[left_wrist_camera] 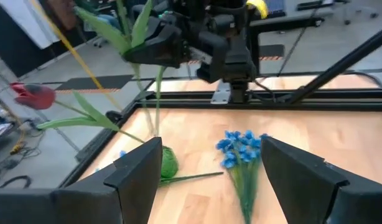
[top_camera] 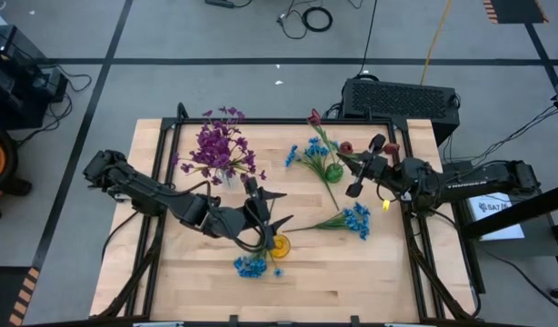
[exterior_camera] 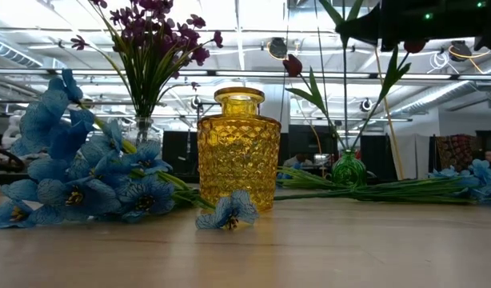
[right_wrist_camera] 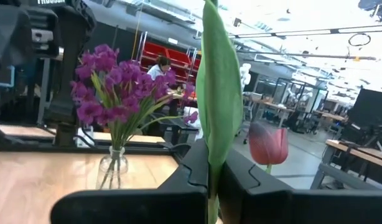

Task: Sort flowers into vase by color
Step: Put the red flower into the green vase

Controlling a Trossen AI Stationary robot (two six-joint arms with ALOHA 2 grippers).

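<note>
So the right pincer (top_camera: pixel 355 185) is over the surface's (top_camera: pixel 370 282) 2 o'clock area, clamped tight on a green tulip leaf (right_wrist_camera: pixel 216 99), which you can see standing straight up between its fingers in the right wrist view. A dark red tulip (right_wrist_camera: pixel 269 144) shows just past them. That pincer hovers right beside the small green vase (top_camera: pixel 333 172), which already has a red tulip (top_camera: pixel 313 117) standing in it, with some blue sprigs (top_camera: pixel 302 154) lying against its 9 o'clock side.

The left pincer (top_camera: pixel 273 211) sits near the middle of the surface, fingers spread wide and holding nothing. It's just above the yellow vase (top_camera: pixel 279 244), which stands a bit toward 6 o'clock from center.

Purple flowers (top_camera: pixel 221 145) are in a clear glass vase (top_camera: pixel 226 177) up around 11 o'clock. One blue bunch (top_camera: pixel 356 220) lies flat on the surface at about 3 o'clock from the yellow vase, stems pointing back toward it. Another blue bunch (top_camera: pixel 252 266) lies on the wood just at the yellow vase's 7 o'clock, and in the low view one loose blue blossom (exterior_camera: pixel 227 212) rests right in front of that vase
</note>
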